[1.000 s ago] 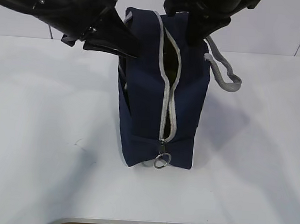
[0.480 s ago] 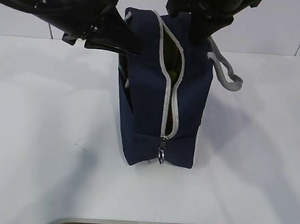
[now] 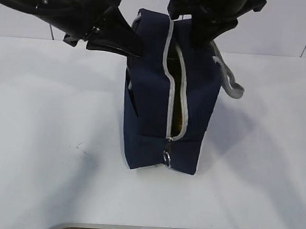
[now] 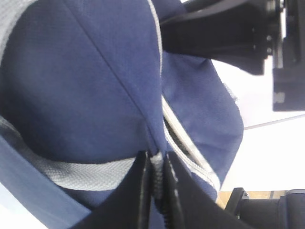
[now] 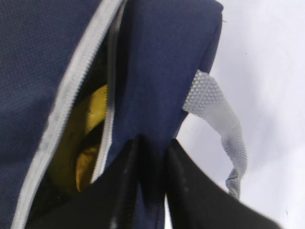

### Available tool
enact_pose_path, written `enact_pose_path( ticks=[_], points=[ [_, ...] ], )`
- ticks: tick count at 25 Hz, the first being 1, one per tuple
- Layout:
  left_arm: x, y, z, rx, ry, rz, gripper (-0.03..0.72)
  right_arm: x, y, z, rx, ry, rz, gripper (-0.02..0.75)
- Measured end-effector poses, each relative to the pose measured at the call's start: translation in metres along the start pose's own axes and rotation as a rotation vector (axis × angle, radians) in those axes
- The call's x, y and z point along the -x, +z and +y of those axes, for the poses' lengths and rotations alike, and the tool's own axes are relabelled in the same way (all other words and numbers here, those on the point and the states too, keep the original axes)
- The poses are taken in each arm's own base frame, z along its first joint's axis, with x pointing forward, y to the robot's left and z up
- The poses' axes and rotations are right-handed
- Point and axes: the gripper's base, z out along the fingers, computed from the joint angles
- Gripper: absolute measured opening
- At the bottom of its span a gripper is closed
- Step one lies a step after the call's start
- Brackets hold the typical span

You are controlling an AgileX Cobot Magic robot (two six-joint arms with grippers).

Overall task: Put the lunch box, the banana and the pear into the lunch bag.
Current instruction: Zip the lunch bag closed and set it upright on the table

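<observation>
between the two grippers, near the middle of the white table [image 3: 45, 138], the lunch bag [image 3: 153, 109] stands upright, navy blue, its grey zipper [image 3: 171, 95] running from the top edge down the near face to a ring pull [image 3: 166, 158] low on that face. the zipper's two sides stand apart along the upper and middle stretch, leaving a slit. the left gripper [image 4: 156, 179] has its jaws nearly closed on the bag's cloth: in the left wrist view a fold of blue fabric and grey edging is pinched between the two dark fingers [image 4: 140, 191], with a band of grey webbing [image 4: 81, 171] just to one side of them. the right gripper [image 5: 151, 171] sits on the bag's far upper rim, by the grey handle [image 3: 228, 72]; in the right wrist view blue cloth lies in the narrow gap between its jaws, though the view is too close to tell whether they press on it. just beside those jaws, through the slit, something yellow shows inside the bag, which may be the banana [image 5: 93, 138]; which fruit it is cannot be told for sure. the lunch box cannot be made out in any view.
</observation>
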Motion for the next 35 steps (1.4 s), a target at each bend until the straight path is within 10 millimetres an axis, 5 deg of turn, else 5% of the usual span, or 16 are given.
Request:
enact_pose_path(
  ticks=[5, 8, 12, 24, 30, 35],
  points=[
    [0.000, 0.001, 0.001, 0.002, 0.000, 0.002, 0.142, 0.001, 0.000, 0.000, 0.000, 0.017, -0.006, 0.263],
    [-0.001, 0.001, 0.000, -0.003, 0.000, 0.009, 0.281, 0.001, 0.000, 0.000, 0.001, 0.047, -0.008, 0.293],
    [-0.004, 0.000, -0.002, -0.026, -0.001, 0.047, 0.377, 0.000, -0.015, -0.001, 0.003, 0.063, -0.039, 0.300],
    [-0.013, -0.024, -0.008, -0.095, 0.009, 0.155, 0.392, -0.015, -0.096, 0.006, 0.135, 0.098, -0.197, 0.304],
    [-0.021, -0.035, -0.002, 0.063, 0.068, 0.235, 0.379, -0.036, -0.122, 0.012, 0.232, 0.118, -0.206, 0.304],
    [-0.029, -0.054, 0.001, 0.278, 0.110, 0.298, 0.347, -0.060, -0.123, 0.017, 0.301, 0.138, -0.145, 0.304]
  ],
)
